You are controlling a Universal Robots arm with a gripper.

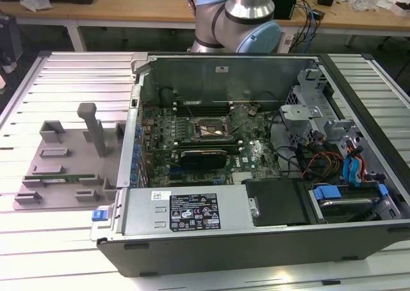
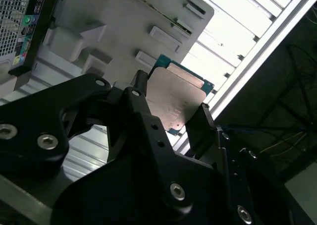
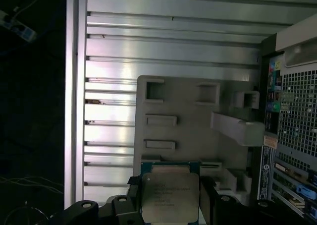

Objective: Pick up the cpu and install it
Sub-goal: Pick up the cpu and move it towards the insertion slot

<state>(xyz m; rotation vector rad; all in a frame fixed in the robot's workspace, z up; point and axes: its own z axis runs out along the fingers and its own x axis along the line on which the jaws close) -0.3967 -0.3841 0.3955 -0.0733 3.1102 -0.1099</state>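
Observation:
The cpu (image 3: 170, 205), a flat square chip with a silvery-grey top plate and a green edge, sits between the black fingers of my gripper (image 3: 169, 188), which is shut on it. In the second wrist view the cpu (image 2: 173, 93) is tilted, pinched between two fingers (image 2: 140, 88) of the gripper (image 2: 171, 106). It hangs high to one side of the grey fixture tray (image 3: 188, 106) beside the computer case. In the exterior view the open case (image 1: 256, 240) shows the motherboard with its black socket frame (image 1: 211, 130) near the middle.
The grey fixture tray (image 1: 70, 156) lies at the exterior view's left on a ribbed aluminium table (image 1: 64, 79), with an upright post (image 1: 93, 127) and a thin green stick (image 1: 61, 174). The arm (image 1: 246, 12) rises behind the case. Cables and drive bays (image 1: 339, 169) fill the case's right side.

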